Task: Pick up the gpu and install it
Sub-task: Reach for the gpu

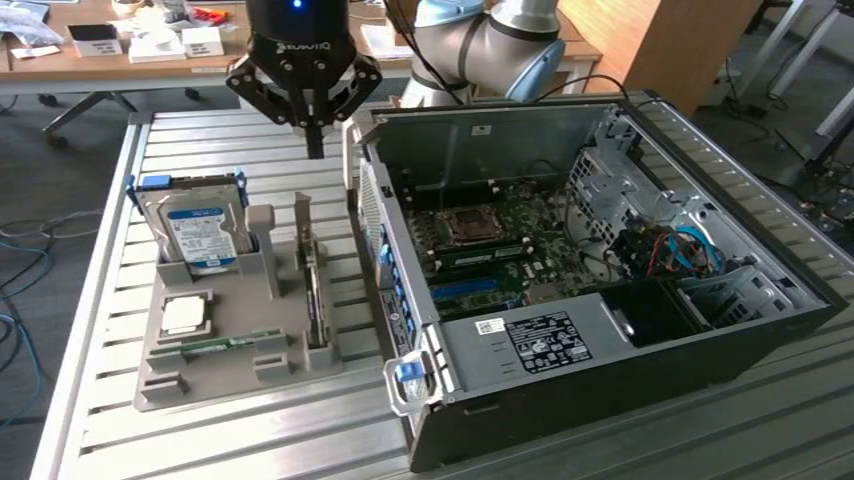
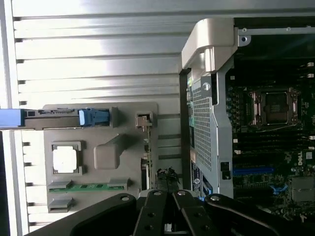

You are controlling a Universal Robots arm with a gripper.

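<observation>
Writing: white lettering on the black body of the gripper (image 1: 315, 148) reads Robotiq, right way up. In the wrist view a white mark on the motherboard (image 1: 507, 255) reads Dell, turned on its side. The hard drive (image 1: 200, 235) has a blue label and the power supply (image 1: 534, 340) a black one. The print on both is too small to read.

Tool: fingers pressed together to a point, nothing between them. It hangs at upper centre of the exterior view, above the far end of the holder (image 1: 214, 385) and clear of it.

Task item: the gpu (image 1: 312, 285) stands on edge in a slot along the side of the holder nearest the case. Its silver bracket is at the far end, just below the fingertips but not touching them.

Surface: a table (image 1: 200, 440) of ribbed aluminium slats. The grey holder sits toward the exterior view's left and the open computer case (image 1: 747, 340) toward its right, close alongside.

Room: wooden desks (image 1: 120, 62) with papers and small boxes along the upper left, chair legs (image 1: 87, 105) under them, and loose cables (image 1: 27, 240) on grey carpet at the left edge. A wooden cabinet (image 1: 667, 40) stands at upper right behind the pale blue and grey arm (image 1: 494, 40).

Other items: the hard drive stands upright in the holder, with a square processor chip (image 1: 183, 315) lying flat and a narrow green memory stick (image 1: 214, 347) standing on edge in front of it. Inside the case, blue and red wires (image 1: 681, 250) bunch beside the drive bays.
</observation>
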